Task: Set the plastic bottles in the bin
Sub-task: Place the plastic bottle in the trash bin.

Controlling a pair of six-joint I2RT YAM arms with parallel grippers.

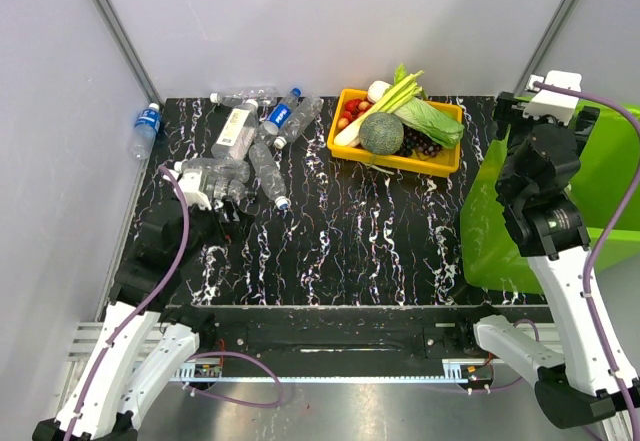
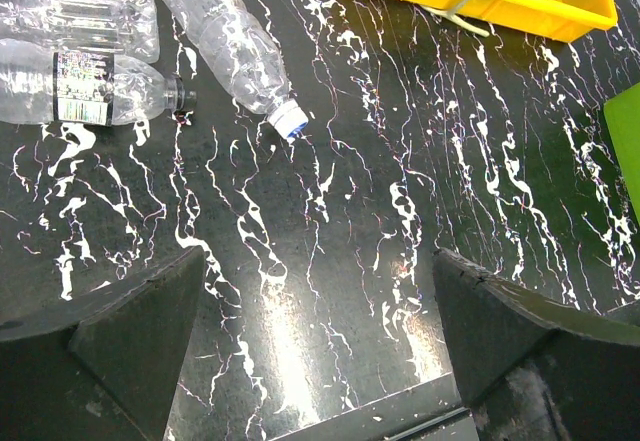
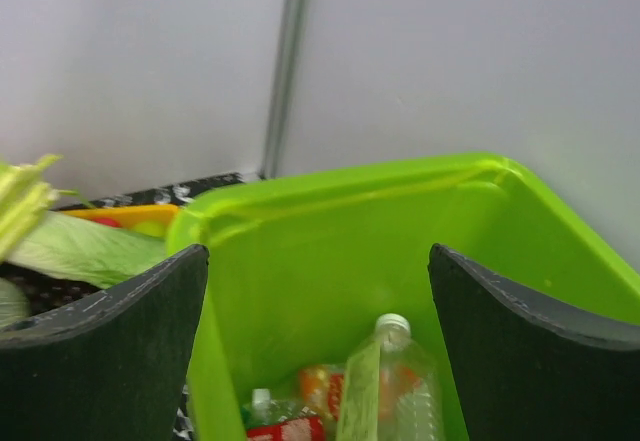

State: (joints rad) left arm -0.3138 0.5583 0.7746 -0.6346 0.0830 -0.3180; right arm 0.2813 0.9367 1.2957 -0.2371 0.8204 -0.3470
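Note:
Several clear plastic bottles (image 1: 250, 136) lie in a heap at the table's back left. My left gripper (image 1: 228, 201) hovers just in front of that heap, open and empty. In the left wrist view its jaws (image 2: 320, 261) frame bare table, with a white-capped bottle (image 2: 225, 36) and a labelled one (image 2: 85, 86) lying beyond them. The lime-green bin (image 1: 610, 176) stands at the right edge. My right gripper (image 1: 533, 121) hangs open over it, nothing between its jaws (image 3: 318, 256). Inside the bin (image 3: 330, 251) lie a clear white-capped bottle (image 3: 395, 386) and an orange one (image 3: 325, 386).
A yellow tray (image 1: 440, 164) of vegetables and fruit sits at the back centre, also seen as a yellow tray (image 2: 500, 6) in the left wrist view. One blue-labelled bottle (image 1: 146, 124) lies off the table's left edge against the wall.

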